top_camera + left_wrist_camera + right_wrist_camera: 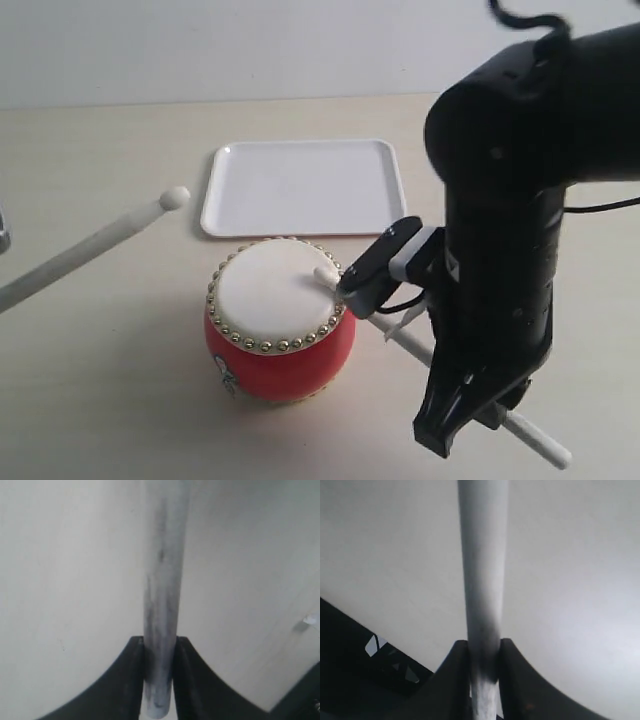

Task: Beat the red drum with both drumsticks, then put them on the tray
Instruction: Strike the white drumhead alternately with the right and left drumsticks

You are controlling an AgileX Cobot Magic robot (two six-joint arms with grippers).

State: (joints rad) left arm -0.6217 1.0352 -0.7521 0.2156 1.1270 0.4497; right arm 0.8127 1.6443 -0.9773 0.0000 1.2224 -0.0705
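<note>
Right arm [500, 250]: bulky matte black housing, rounded joint.
Wrist camera block [378, 268]: black, on pale grey bracket.
Cables [523, 17]: black, curling (thin white lead lower down).
Left gripper fingers [120, 685]: black, flared, curved outer edges.

Bare lab bench: plain tabletop [100, 380]; blank wall [200, 50].

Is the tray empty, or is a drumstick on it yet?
Empty. The tray shows only bare white surface; the right drumstick reaches over the red drum, and the left drumstick is off to the drum's left.
</note>
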